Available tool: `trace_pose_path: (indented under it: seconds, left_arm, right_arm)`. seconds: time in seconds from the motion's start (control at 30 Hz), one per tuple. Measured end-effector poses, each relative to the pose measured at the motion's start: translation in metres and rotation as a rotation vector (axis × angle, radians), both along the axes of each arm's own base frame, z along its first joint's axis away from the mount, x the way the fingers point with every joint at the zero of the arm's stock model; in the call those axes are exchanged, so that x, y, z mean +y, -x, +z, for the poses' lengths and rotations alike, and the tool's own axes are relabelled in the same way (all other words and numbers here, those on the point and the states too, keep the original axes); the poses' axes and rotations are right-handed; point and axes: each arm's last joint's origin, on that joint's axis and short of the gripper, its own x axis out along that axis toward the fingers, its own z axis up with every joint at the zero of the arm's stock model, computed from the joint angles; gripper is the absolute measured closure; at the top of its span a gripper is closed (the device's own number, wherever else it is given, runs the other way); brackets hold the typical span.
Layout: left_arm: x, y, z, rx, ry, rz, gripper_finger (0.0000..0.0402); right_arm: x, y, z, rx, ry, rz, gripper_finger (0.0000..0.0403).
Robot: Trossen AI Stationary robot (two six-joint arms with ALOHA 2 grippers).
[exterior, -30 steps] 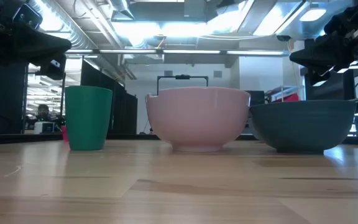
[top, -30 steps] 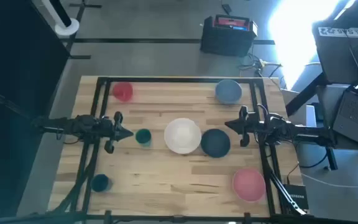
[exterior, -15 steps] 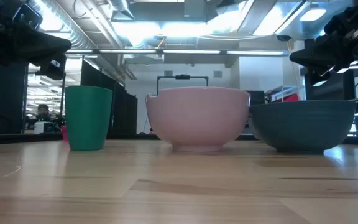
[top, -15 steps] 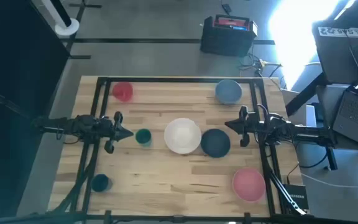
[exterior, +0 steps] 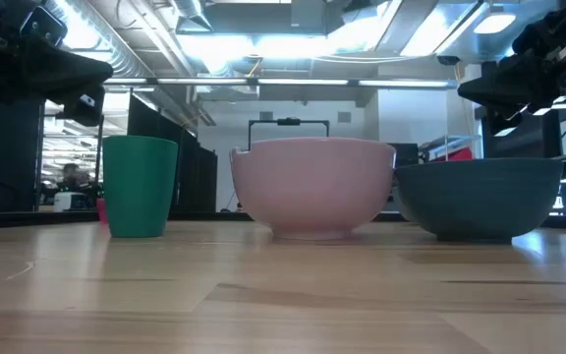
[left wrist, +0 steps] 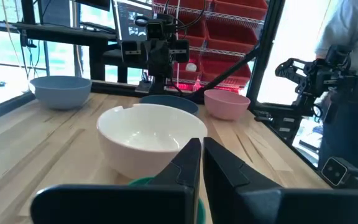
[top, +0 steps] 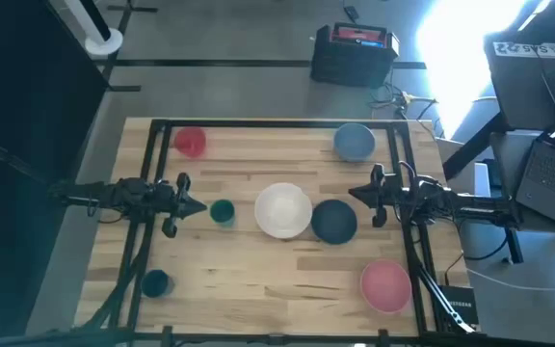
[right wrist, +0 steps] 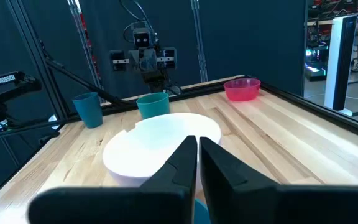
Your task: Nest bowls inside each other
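Note:
Five bowls stand apart on the wooden table, each on its base. The white bowl point(top: 283, 209) is at the middle, with the navy bowl point(top: 333, 221) just to its right. The grey-blue bowl point(top: 354, 142) is at the far right, the pink bowl point(top: 385, 285) at the near right, and the small red bowl point(top: 190, 142) at the far left. My left gripper point(top: 198, 207) hovers shut left of the white bowl point(left wrist: 148, 134), above the table. My right gripper point(top: 355, 193) hovers shut right of the navy bowl. Neither holds anything.
A green cup point(top: 222, 212) stands between my left gripper and the white bowl. A teal cup point(top: 154, 282) stands at the near left. A black frame point(top: 152, 154) runs along the table's left, far and right sides. A person point(left wrist: 353, 37) stands beyond the table.

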Motion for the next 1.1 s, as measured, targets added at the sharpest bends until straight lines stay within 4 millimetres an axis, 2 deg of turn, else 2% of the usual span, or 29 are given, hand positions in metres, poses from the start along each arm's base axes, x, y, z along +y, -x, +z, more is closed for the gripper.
trace_pose_path:
  seconds: [0.3, 0.47, 0.57, 0.7, 0.87, 0.97, 1.1]
  left_arm:
    - [0.000, 0.000, 0.000, 0.000, 0.000, 0.000, 0.0402]
    - [0.000, 0.000, 0.000, -0.001, 0.000, 0.000, 0.0402]
    - [0.000, 0.000, 0.000, 0.000, 0.000, 0.000, 0.0402]
    - [0.000, 0.000, 0.000, 0.000, 0.000, 0.000, 0.0402]
    - [0.000, 0.000, 0.000, 0.000, 0.000, 0.000, 0.0402]
    - [0.000, 0.000, 0.000, 0.000, 0.000, 0.000, 0.0402]
    - [0.000, 0.000, 0.000, -0.001, 0.000, 0.000, 0.0402]
  right_arm:
    - [-0.001, 0.000, 0.001, -0.011, 0.022, -0.043, 0.0400]
    - [-0.001, -0.001, 0.004, -0.019, -0.058, -0.020, 0.0400]
    - [-0.002, -0.010, 0.036, 0.163, -0.055, -0.036, 0.0373]
    - [-0.004, -0.034, 0.074, 0.408, -0.047, -0.053, 0.0336]
    - [-0.008, -0.082, 0.109, 0.714, -0.033, -0.065, 0.0290]
    - [-0.012, -0.120, 0.105, 0.999, -0.033, -0.073, 0.0249]
    - [-0.015, -0.156, 0.089, 1.238, -0.046, -0.065, 0.0210]
